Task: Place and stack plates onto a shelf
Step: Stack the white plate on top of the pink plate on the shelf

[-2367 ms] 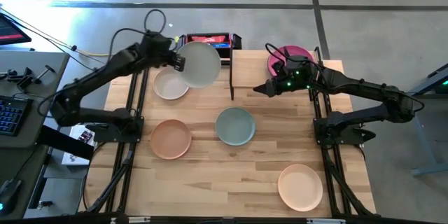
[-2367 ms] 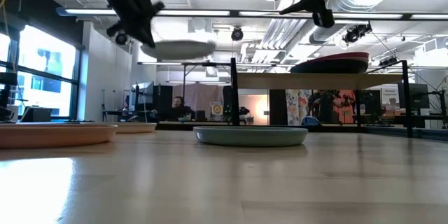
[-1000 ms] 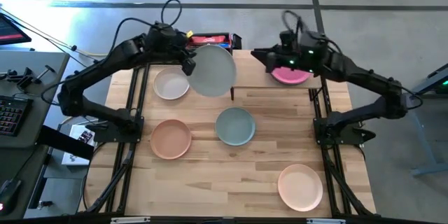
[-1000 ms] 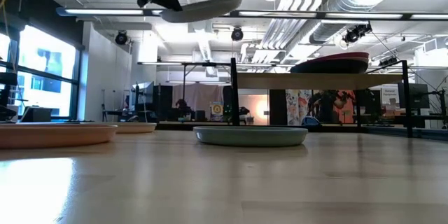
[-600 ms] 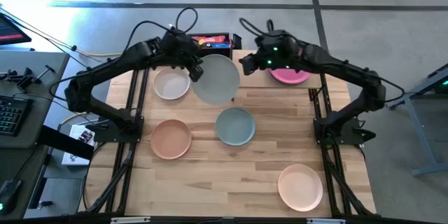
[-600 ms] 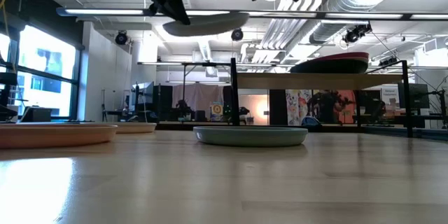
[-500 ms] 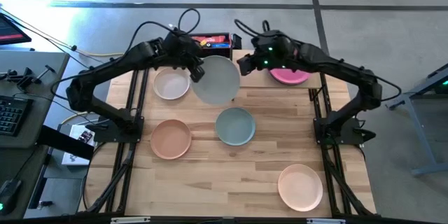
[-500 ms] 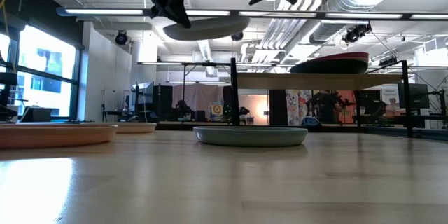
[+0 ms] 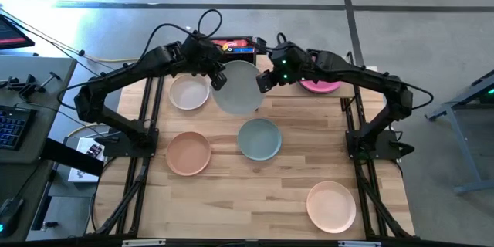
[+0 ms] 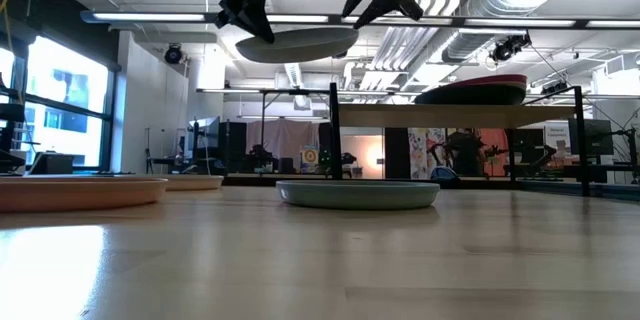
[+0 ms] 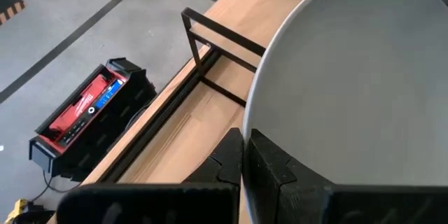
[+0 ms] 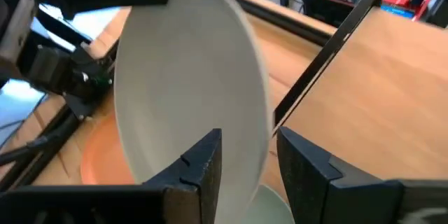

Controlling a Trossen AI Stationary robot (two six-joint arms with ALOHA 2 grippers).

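Note:
A pale grey-green plate [image 9: 239, 86] hangs in the air over the left end of the shelf [image 9: 351, 100], with my left gripper [image 9: 218, 79] shut on it. My right gripper [image 9: 264, 79] is open, its fingers standing on either side of the plate's right rim [image 12: 260, 147]. A magenta plate [image 9: 320, 86] lies on the shelf. A white plate [image 9: 189, 93], a peach plate [image 9: 188, 153], a sage plate [image 9: 259, 139] and a cream plate [image 9: 332, 206] rest flat on the table. My left gripper pinches the plate's left rim [image 11: 253, 122] between its two fingers, coming from the table's left and slanting down. The plate [image 10: 297, 45] is lifted clear and nearly level, higher than the shelf board. My right gripper: I cannot tell whether its fingers [image 12: 203, 164] touch the rim.
The shelf's thin black frame post [image 9: 255, 85] stands just beside the held plate. A red and black box [image 9: 235, 45] sits past the table's far edge. Bare wood lies between the sage plate and the table's near edge.
My right gripper has come from over the shelf toward the table's left, tipping downward, until its open fingers straddle the held plate's right rim. My left gripper has carried the plate a little toward the right and up; the plate stays lifted.

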